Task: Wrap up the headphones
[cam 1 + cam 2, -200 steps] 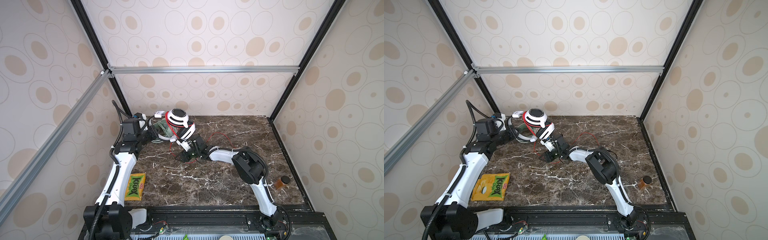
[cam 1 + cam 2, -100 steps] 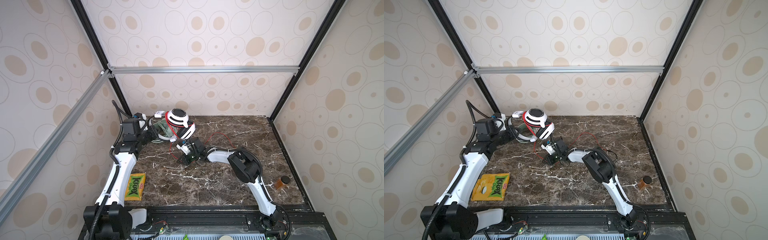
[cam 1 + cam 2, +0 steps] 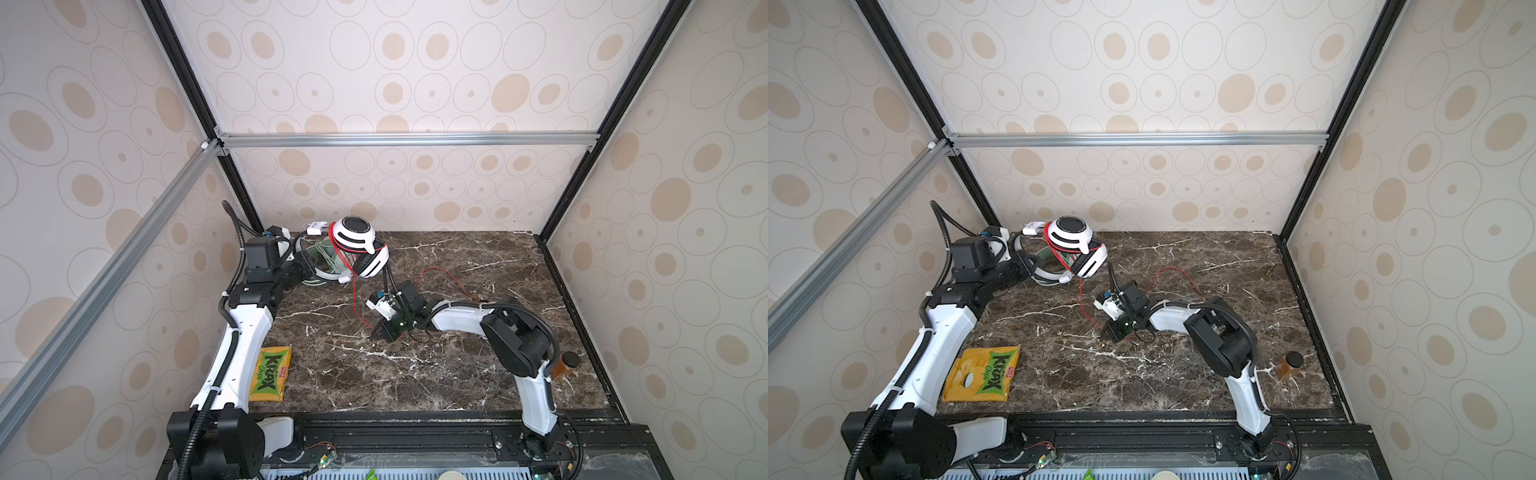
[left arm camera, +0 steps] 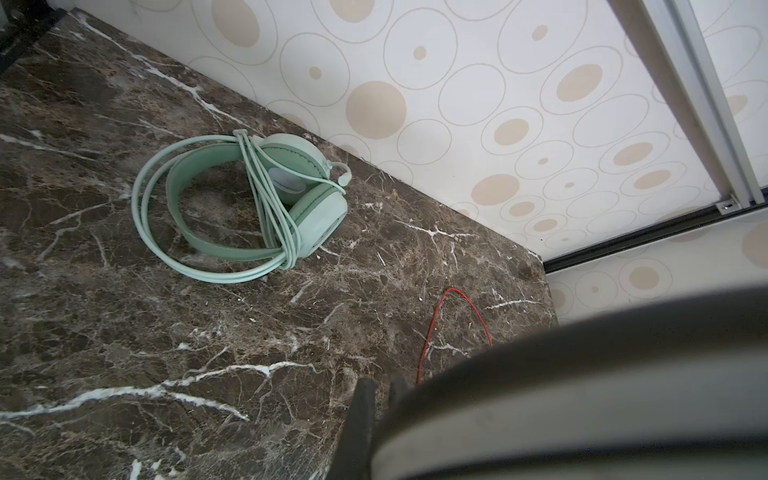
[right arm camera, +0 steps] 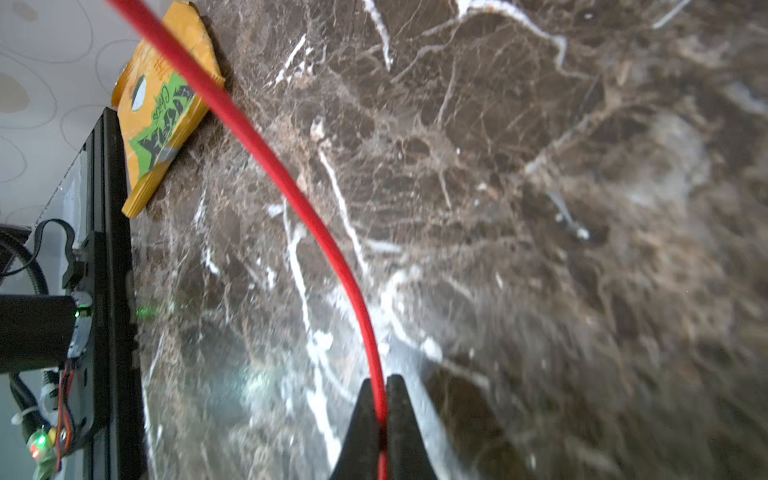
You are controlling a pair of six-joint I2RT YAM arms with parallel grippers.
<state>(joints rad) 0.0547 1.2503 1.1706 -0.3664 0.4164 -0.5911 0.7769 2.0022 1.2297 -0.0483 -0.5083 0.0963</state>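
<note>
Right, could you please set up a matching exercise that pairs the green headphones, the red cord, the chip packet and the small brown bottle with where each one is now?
Things:
1. green headphones
2. red cord
3. chip packet
4. brown bottle

Places or states:
A. pinched in the shut right gripper
B. standing by the right edge of the table, towards the front
C. lying at the back left, own cord wound round them
D. lying flat near the front left corner

Pairs: 1-C, 2-A, 3-D, 4-B
</note>
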